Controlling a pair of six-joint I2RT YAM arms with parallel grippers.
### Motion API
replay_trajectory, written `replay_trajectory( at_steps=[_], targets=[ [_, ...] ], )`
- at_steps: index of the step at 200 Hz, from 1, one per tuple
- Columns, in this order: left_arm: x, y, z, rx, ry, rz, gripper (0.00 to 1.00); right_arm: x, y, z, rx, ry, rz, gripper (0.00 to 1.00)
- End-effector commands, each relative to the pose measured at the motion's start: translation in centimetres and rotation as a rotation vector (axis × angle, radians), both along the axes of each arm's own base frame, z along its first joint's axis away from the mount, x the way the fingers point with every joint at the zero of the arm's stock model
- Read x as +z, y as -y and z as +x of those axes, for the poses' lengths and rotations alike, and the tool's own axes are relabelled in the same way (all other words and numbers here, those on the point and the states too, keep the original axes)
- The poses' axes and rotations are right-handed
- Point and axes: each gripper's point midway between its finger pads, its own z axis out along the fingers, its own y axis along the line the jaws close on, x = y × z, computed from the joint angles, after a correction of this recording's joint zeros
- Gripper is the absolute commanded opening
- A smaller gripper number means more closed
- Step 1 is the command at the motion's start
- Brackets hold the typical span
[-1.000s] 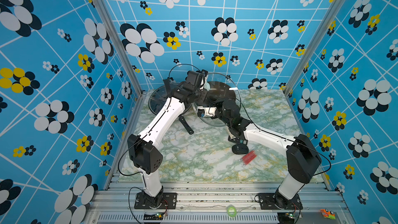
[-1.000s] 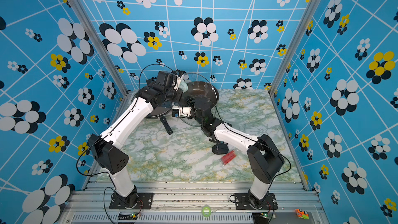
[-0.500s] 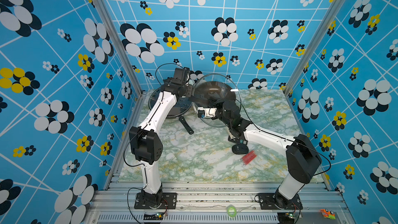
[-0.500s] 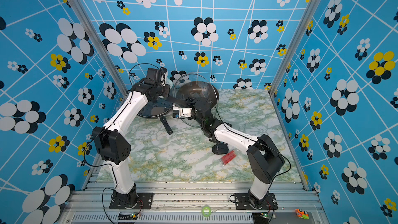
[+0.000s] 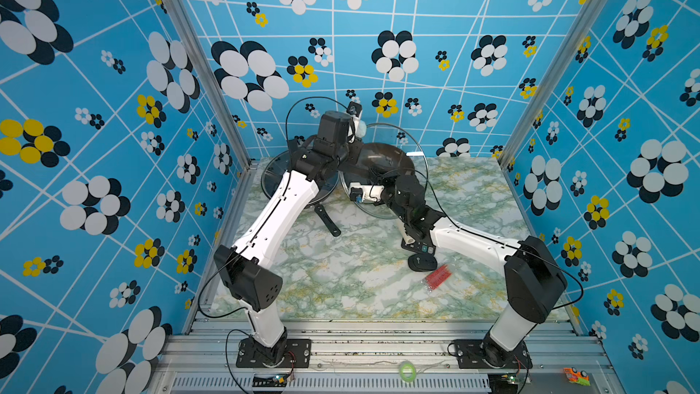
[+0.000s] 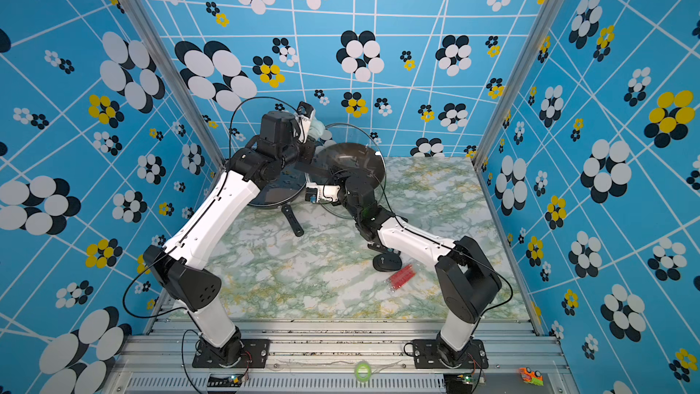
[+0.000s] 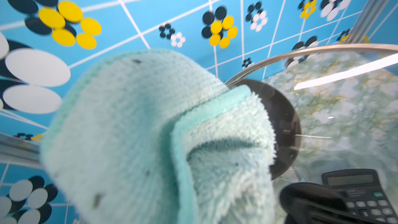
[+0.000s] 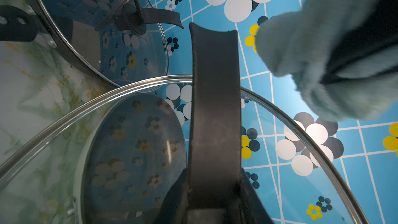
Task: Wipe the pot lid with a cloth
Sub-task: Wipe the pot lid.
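The pot lid is a round glass lid with a steel rim, held tilted up on edge above the back of the table. My right gripper is shut on its black handle. The cloth is a fluffy pale mint-green rag, bunched in my shut left gripper; it hides the fingers in the left wrist view. In both top views the cloth sits at the lid's upper left rim. In the right wrist view the cloth hangs just past that rim; contact is unclear.
A dark pan with its own glass lid stands at the back left, its handle pointing forward. A calculator, a black oval object and a small red packet lie under my right forearm.
My left gripper with the cloth swung left away from the lid, then came back right and a little higher, to the lid's upper rim. The right arm and lid have stayed still.
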Motion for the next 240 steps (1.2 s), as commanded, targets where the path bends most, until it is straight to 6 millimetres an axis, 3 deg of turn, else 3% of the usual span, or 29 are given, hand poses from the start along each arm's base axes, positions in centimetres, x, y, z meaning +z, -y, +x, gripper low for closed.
replay_trajectory(
  at_steps=[1, 23, 59, 95, 121, 147, 160, 200, 240],
  targets=[
    [3.6, 0.5, -1.2, -0.018, 0.149, 0.029, 0.0, 10.1, 0.4, -1.6, 0.027, 0.22, 0.186, 0.0],
    [2.2, 3.6, -1.7, -0.128, 0.104, 0.022, 0.0, 10.3, 0.4, -1.6, 0.028, 0.224, 0.187, 0.0],
    [-1.9, 7.6, -0.5, -0.252, -0.008, -0.064, 0.0, 10.4, 0.2, -1.5, 0.031, 0.226, 0.189, 0.0],
    [-2.5, 10.0, 0.7, -0.307, -0.028, -0.105, 0.0, 10.3, 0.2, -1.9, 0.031, 0.226, 0.181, 0.0],
    [-2.8, 9.7, 1.9, -0.278, -0.02, -0.117, 0.0, 10.1, 0.1, -2.3, 0.031, 0.225, 0.176, 0.0],
    [-3.8, 6.7, 4.9, -0.111, -0.024, -0.125, 0.0, 10.3, 0.0, -2.5, 0.036, 0.228, 0.179, 0.0],
    [-4.1, 6.2, 5.4, -0.076, -0.027, -0.134, 0.0, 10.4, 0.0, -2.6, 0.039, 0.229, 0.181, 0.0],
    [-4.8, 8.5, 4.6, -0.154, -0.057, -0.167, 0.0, 10.4, 0.1, -2.6, 0.036, 0.227, 0.183, 0.0],
    [-5.3, 13.5, 1.4, -0.323, -0.084, -0.146, 0.0, 10.4, 0.2, -2.7, 0.032, 0.227, 0.186, 0.0]
  ],
)
